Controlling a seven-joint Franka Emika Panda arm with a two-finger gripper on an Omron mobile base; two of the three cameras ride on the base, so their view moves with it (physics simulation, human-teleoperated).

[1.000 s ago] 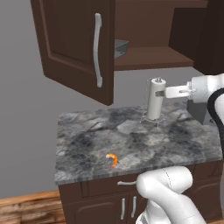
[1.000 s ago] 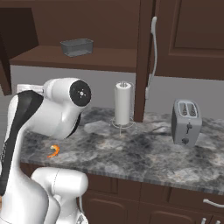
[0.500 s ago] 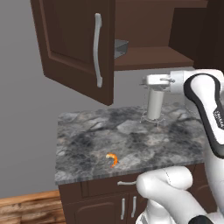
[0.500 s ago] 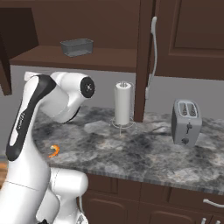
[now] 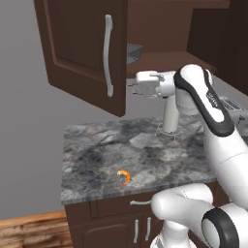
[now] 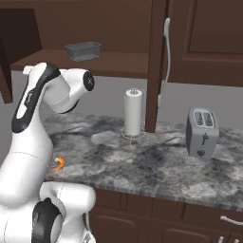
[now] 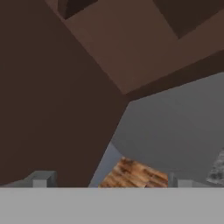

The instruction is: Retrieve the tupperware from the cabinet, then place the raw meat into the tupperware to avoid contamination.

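Evidently wide — pincer (image 7: 109, 179) empty

The tupperware (image 6: 83, 51) is set on the shelf inside the cabinet (image 6: 118, 28), whose door (image 5: 85, 48) is swung open at 9 o'clock of it. Below, on the counter (image 6: 156, 166), the shrimp (image 6: 58, 163) is found near the front edge at 7 o'clock from the paper towel roll (image 6: 133, 114). The toaster (image 6: 202, 133) is placed at 3 o'clock of the roll.
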